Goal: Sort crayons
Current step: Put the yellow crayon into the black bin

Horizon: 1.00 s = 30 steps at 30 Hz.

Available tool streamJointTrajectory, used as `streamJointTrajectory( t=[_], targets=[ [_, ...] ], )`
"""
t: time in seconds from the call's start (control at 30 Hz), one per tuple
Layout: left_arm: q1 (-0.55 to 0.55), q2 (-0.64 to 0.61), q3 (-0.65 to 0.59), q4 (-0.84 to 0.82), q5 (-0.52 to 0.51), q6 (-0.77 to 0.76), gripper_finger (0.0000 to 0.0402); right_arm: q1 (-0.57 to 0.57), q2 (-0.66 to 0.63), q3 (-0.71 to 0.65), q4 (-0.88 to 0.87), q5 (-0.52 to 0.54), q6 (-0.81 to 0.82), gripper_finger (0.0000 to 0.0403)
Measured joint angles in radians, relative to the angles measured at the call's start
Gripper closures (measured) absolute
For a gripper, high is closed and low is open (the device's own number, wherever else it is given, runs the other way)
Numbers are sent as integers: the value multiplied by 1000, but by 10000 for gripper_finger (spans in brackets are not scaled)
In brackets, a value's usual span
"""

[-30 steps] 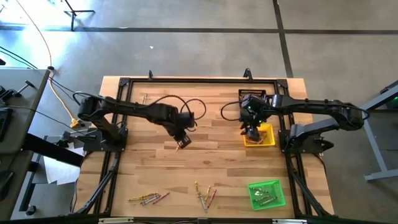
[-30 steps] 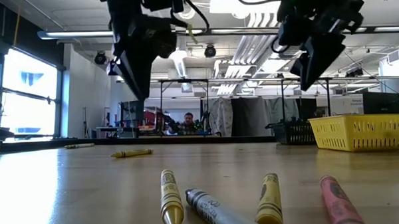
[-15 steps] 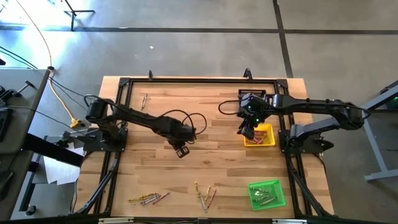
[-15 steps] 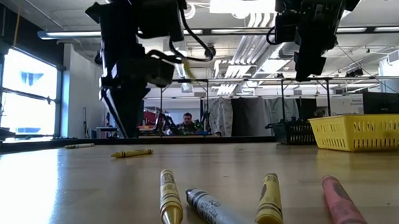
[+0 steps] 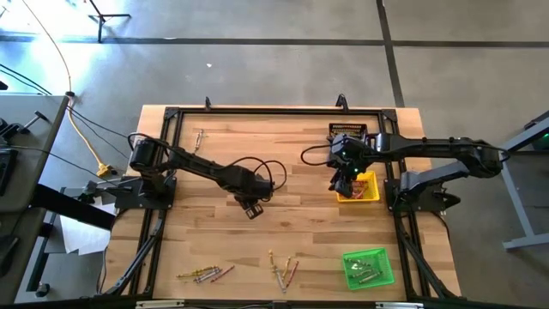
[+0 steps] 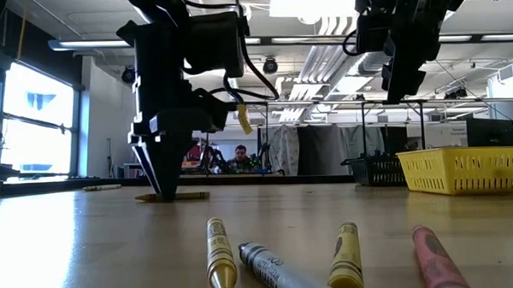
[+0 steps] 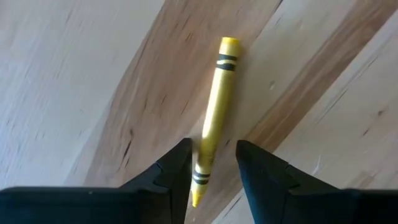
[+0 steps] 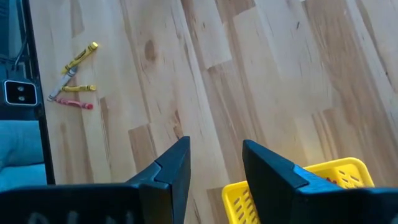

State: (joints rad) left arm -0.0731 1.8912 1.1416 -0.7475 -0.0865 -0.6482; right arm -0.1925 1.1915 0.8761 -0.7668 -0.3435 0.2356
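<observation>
left gripper (image 5: 252, 209) in the high view sits low over the middle of the bench (image 5: 214, 249), its fingers parted and nothing gripped; the right gripper (image 5: 345, 183) hangs over the inner rim of the yellow tray (image 5: 371, 194) near the right edge, also parted and empty. along the front edge lie two loose groups of crayons: one cluster (image 5: 206, 274) toward the front left, another cluster (image 5: 284, 269) near the front middle, and a lone crayon (image 5: 199, 137) rests near the back left corner. the green tray (image 5: 383, 257) at the front right corner holds several crayons, and a black tray (image 5: 333, 130) stands at the back edge behind the yellow one. in the low view the left gripper (image 6: 165, 192) points straight down with its tips at the bench surface, over a yellow crayon (image 6: 190, 196) lying flat there; the right gripper (image 6: 397, 89) is raised well above the bench beside the yellow tray (image 6: 467, 171). four crayons lie closest to the camera: yellow (image 6: 217, 252), grey (image 6: 274, 267), yellow (image 6: 347, 256) and pink (image 6: 436, 257). a person (image 6: 242, 160) sits in the room beyond. in the left wrist view the yellow crayon (image 7: 214, 118) lies flat on the wood with its lower end between the two open fingers (image 7: 174, 171), which do not clamp it. in the right wrist view the open fingers (image 8: 171, 165) frame bare wood, with a corner of the yellow tray (image 8: 323, 180) just beside them and a small crayon group (image 8: 76, 78) well apart near the bench's frame.
</observation>
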Motion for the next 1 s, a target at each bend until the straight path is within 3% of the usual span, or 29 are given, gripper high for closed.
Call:
streamJointTrajectory(
  t=[0.5, 0.63, 0.8, 1.0],
  targets=[
    [14, 19, -1, 6, -1, -57, 284, 0, 0, 0, 1, 0, -34, 270],
    [19, 27, -1, 6, 12, -74, 321, -4, 0, 0, 2, 11, -34, 270],
    [20, 28, -1, 14, 41, -76, 389, -6, 0, 0, 4, 148, -26, 270],
    [27, 21, 23, 0, 53, -100, 396, -6, -1, 0, 8, 222, -20, 270]
  ],
)
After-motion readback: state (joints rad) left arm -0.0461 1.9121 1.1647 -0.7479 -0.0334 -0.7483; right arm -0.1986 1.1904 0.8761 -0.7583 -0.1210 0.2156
